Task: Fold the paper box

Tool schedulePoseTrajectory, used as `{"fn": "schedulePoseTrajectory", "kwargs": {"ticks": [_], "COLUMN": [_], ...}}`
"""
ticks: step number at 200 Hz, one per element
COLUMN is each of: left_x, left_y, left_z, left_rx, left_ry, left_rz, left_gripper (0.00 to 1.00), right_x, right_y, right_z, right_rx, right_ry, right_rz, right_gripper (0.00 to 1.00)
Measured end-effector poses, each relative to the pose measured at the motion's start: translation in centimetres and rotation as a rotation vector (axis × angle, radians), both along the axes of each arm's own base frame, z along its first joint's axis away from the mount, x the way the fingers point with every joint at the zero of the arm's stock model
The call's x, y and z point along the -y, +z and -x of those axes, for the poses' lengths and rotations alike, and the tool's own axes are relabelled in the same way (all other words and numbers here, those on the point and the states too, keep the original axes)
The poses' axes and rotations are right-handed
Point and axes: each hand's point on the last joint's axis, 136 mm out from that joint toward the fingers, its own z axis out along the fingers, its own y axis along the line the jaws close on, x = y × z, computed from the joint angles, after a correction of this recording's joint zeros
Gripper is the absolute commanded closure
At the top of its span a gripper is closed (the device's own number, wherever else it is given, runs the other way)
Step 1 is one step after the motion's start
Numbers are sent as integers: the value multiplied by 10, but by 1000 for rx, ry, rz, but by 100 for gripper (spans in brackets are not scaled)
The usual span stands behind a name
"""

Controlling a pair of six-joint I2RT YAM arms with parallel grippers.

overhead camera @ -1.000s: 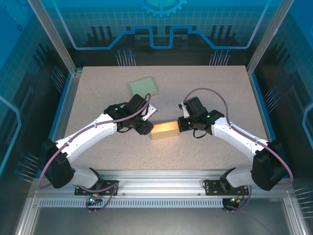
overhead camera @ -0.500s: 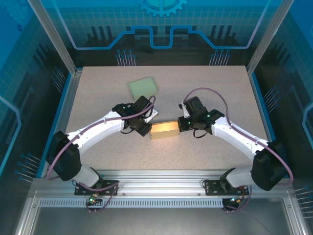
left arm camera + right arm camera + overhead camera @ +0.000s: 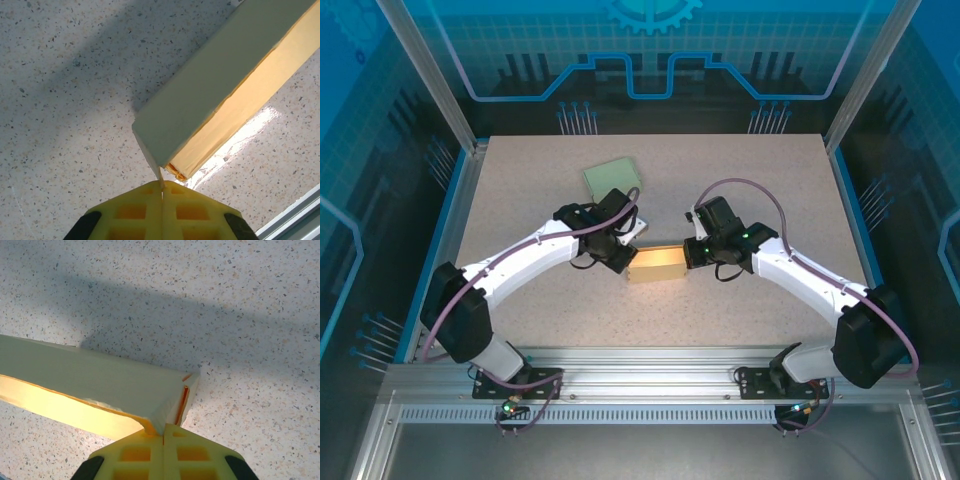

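You've got the paper box (image 3: 656, 263) held up above mid-worktop (image 3: 770, 180), left fingers (image 3: 135, 212) clenched on a thin flap at its L end, right fingers (image 3: 132, 455) clenched on its R-end corner, pale green pad (image 3: 613, 178) behind the box's L end, apart.

No words or numbers can be read anywhere. A blue gear drawing (image 3: 650, 12) sits at 12 o'clock.
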Motion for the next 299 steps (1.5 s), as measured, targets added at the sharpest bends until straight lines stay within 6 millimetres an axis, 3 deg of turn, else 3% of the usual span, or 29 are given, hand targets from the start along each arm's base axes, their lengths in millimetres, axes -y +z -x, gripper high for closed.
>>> {"fn": "schedulePoseTrajectory", "kwargs": {"ticks": [299], "left_x": [9], "left_y": [7], "left_z": [-7], "left_rx": [-171], "left_ry": [201], "left_rz": [304], "left_gripper": [100], "right_x": [-2], "right_y": [-1], "right_z": [-6], "right_rx": [19], "right_ry": [5], "right_rz": [69], "right_gripper": [100]}}
